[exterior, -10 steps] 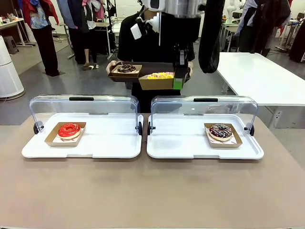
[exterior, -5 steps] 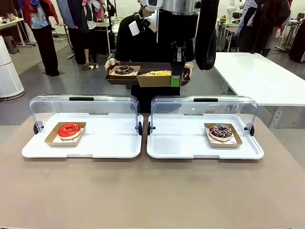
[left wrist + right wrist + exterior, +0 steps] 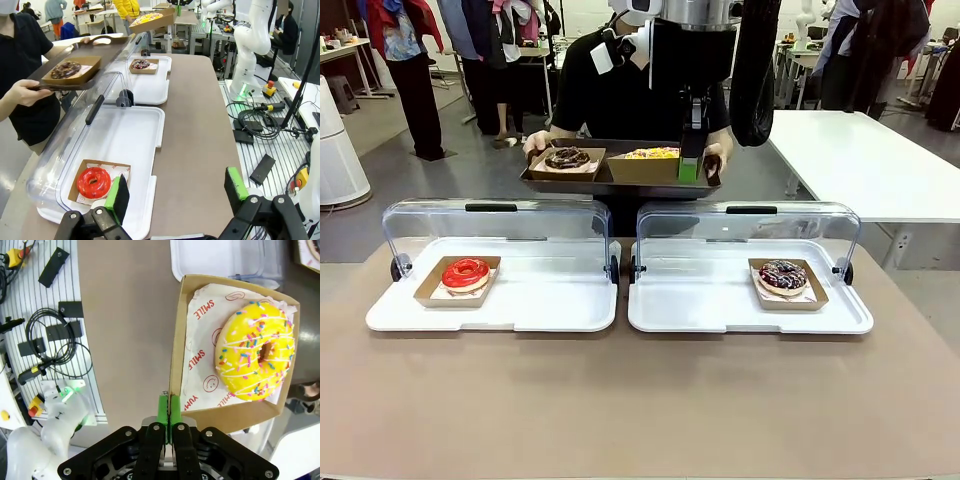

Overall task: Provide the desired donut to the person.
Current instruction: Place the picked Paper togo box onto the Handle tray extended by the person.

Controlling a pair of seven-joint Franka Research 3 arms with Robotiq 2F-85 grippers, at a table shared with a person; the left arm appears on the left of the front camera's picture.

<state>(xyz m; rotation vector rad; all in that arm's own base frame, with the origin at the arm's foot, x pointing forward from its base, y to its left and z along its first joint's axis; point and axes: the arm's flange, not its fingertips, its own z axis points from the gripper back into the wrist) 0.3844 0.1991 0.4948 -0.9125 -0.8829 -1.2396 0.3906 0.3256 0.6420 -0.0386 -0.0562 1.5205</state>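
Note:
The person [image 3: 605, 90] in a black T-shirt stands at the far side and holds a dark brown tray [image 3: 610, 183] with both hands. A chocolate donut [image 3: 567, 158] in a carton lies on its left half. My right gripper [image 3: 691, 168] is shut on the wall of a brown carton [image 3: 200, 355] with a yellow sprinkled donut [image 3: 257, 357] in it. That carton [image 3: 645, 166] hangs over the tray's right half; I cannot tell whether it touches. My left gripper [image 3: 176, 192] stands open above the table's left end, near the red donut [image 3: 93, 182].
Two white trays with raised clear lids sit side by side on the brown table. The left tray [image 3: 540, 300] has a red donut [image 3: 466, 273], the right tray [image 3: 700, 300] a dark sprinkled donut [image 3: 783, 276]. A white table [image 3: 860, 160] stands at the back right.
The person has pushed the dark tray lower and nearer, so it now lies under the yellow donut's carton. My right gripper rose slightly with the carton. The left gripper stayed open.

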